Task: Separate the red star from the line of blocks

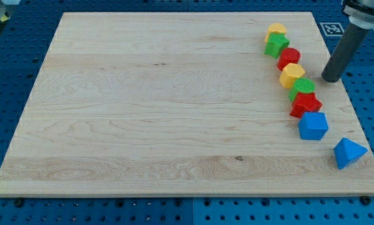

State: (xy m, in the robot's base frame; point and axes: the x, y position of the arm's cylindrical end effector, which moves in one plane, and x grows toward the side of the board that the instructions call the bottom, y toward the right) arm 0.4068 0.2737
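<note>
The red star [306, 104] lies in a slanted line of blocks at the view's right. Above it in the line are a green block [303, 87], a yellow block [292, 74], a red round block [289, 57], a green star [277, 45] and a yellow block [276, 30]. Below it, touching, is a blue block [313, 125]. A blue triangle-like block [348, 152] lies apart at the lower right. My tip [330, 79] stands on the board to the right of the line, level with the yellow block, up and right of the red star.
The wooden board [143, 112] rests on a blue perforated table. A black-and-white marker tag [331, 28] lies off the board's top right corner. The board's right edge is close to my tip.
</note>
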